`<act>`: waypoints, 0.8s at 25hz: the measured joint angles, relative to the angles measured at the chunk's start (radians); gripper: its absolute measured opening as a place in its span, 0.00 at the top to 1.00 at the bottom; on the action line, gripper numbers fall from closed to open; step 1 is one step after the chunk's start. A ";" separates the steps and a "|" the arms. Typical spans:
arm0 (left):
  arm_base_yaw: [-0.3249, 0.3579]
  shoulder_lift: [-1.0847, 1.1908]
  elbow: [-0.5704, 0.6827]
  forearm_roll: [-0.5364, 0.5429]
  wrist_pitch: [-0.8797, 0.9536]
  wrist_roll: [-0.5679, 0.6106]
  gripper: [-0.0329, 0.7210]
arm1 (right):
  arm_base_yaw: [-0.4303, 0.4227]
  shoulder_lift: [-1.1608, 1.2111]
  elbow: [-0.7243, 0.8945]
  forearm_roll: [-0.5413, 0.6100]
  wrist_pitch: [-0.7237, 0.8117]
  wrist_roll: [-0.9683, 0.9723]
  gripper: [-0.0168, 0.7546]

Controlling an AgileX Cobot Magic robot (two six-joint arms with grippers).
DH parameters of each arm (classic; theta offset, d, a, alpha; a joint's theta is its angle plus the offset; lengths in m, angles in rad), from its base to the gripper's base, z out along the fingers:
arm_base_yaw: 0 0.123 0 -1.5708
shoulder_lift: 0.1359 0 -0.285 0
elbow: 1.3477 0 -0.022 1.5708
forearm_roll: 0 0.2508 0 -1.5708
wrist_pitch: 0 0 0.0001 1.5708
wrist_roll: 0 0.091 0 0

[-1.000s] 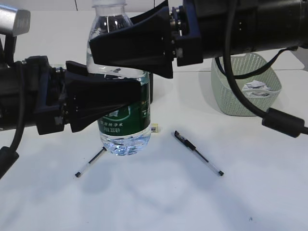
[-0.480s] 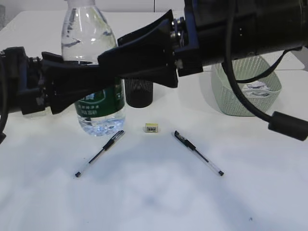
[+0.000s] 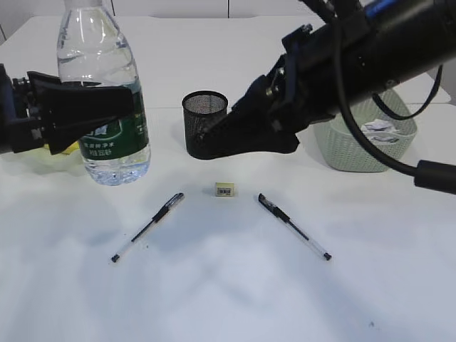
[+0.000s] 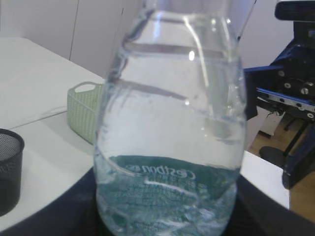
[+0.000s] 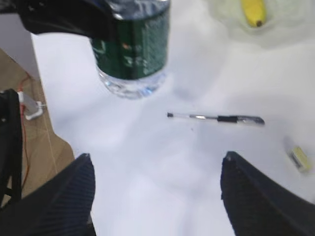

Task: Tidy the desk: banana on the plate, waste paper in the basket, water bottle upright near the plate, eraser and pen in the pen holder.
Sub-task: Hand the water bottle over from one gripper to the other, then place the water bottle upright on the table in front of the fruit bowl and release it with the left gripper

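Bottle (image 3: 102,92) now further left, right gripper (image 3: 214,146) off it.

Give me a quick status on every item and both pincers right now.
Clear plastic water bottle with green label: upright, gripped
Left pincer: shut on bottle
Right pincer: open, empty
Yellow banana: on plate
Black mesh pen holder: upright
Small yellow eraser: on table
Two black pens: lying flat

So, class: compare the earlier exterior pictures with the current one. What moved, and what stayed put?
The left pincer carried the water bottle leftward, upright, from the middle. The right pincer, previously by the bottle's neck, has drawn away toward the pen holder, open. Both pens, the eraser and the basket stayed put.
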 joint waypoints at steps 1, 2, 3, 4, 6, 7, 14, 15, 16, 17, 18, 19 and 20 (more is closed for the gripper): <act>0.013 0.000 0.000 0.009 0.000 0.000 0.43 | 0.000 0.000 0.000 -0.051 -0.006 0.043 0.21; 0.026 0.000 0.000 0.025 0.000 0.000 0.43 | 0.000 0.000 0.000 -0.104 -0.011 0.097 0.21; 0.038 0.000 0.000 0.045 0.000 0.000 0.43 | 0.000 0.000 0.000 -0.149 -0.014 0.152 0.21; 0.052 0.000 0.000 0.063 0.000 0.000 0.43 | 0.000 0.000 0.000 -0.207 -0.016 0.200 0.21; 0.082 0.000 0.000 0.101 0.000 0.000 0.43 | 0.000 0.000 0.000 -0.330 -0.016 0.327 0.21; 0.093 0.000 0.000 0.112 0.000 0.000 0.43 | 0.000 0.000 0.000 -0.403 -0.016 0.382 0.21; 0.185 0.000 0.000 0.122 0.000 0.000 0.43 | 0.000 0.000 0.000 -0.822 0.050 0.714 0.21; 0.199 0.000 0.000 0.122 0.000 0.000 0.43 | 0.000 0.000 0.000 -0.870 0.051 0.759 0.21; 0.213 0.000 0.000 0.122 0.002 0.000 0.43 | 0.000 0.000 0.000 -0.914 0.051 0.803 0.21; 0.223 0.000 0.000 0.122 0.003 0.000 0.43 | 0.000 0.000 0.000 -0.950 0.053 0.839 0.21; 0.234 0.000 0.000 0.122 0.014 0.000 0.43 | -0.006 0.000 0.000 -0.981 0.052 0.866 0.21; 0.243 0.000 0.000 0.122 0.026 0.000 0.43 | -0.018 0.000 0.000 -1.002 0.052 0.891 0.21; 0.251 0.000 0.000 0.122 0.036 0.000 0.43 | -0.032 0.000 -0.002 -1.009 0.052 0.908 0.21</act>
